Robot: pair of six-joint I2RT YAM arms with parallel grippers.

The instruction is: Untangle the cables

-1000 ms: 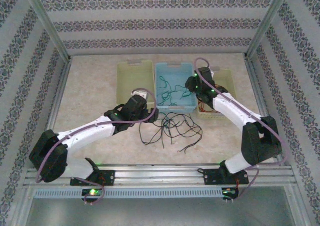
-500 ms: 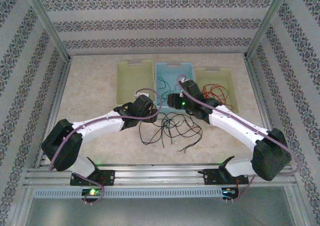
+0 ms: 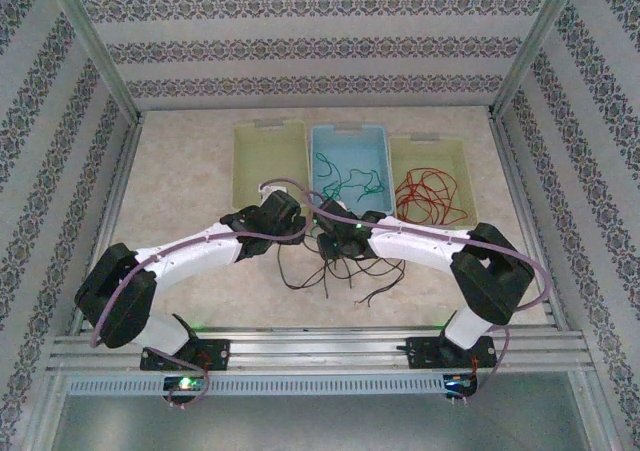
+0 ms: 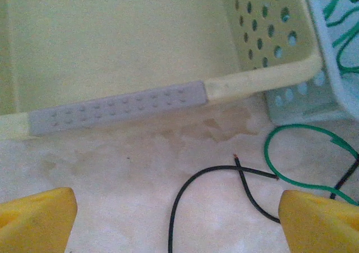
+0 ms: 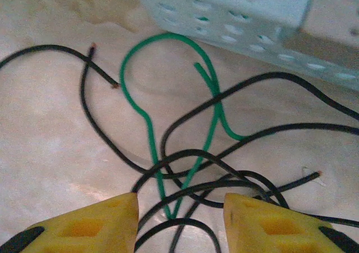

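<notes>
Our left fingers [image 4: 321, 222] stand wide apart and hold nothing. We see just two yellow tips at the bottom corners of the left wrist view, and the rest is cut off. Between them lies bare counter [image 4: 101, 169] and one black cable [image 4: 180, 197], which curls up to a crossing near the blue bin [image 4: 331, 68]. A green cable [image 4: 280, 152] loops on the counter just before that bin's near corner, its right part running out of view.

Just left of the blue bin sits a yellow bin [image 4: 129, 40] with a grey strip on its near rim.

Our right fingers [image 5: 269, 225] are half spread and clamp nothing. The green loop and several black cables run into the gap between them. We cannot tell whether the tips touch any.

From above, the black tangle [image 3: 350, 269] lies on the counter just before the blue bin, with both wrists covering its far part. We cannot follow single strands there. Green cables [image 3: 350, 181] lie inside the blue bin. Right of it, a second yellow bin [image 3: 455, 149] holds red cables [image 3: 425, 196].
</notes>
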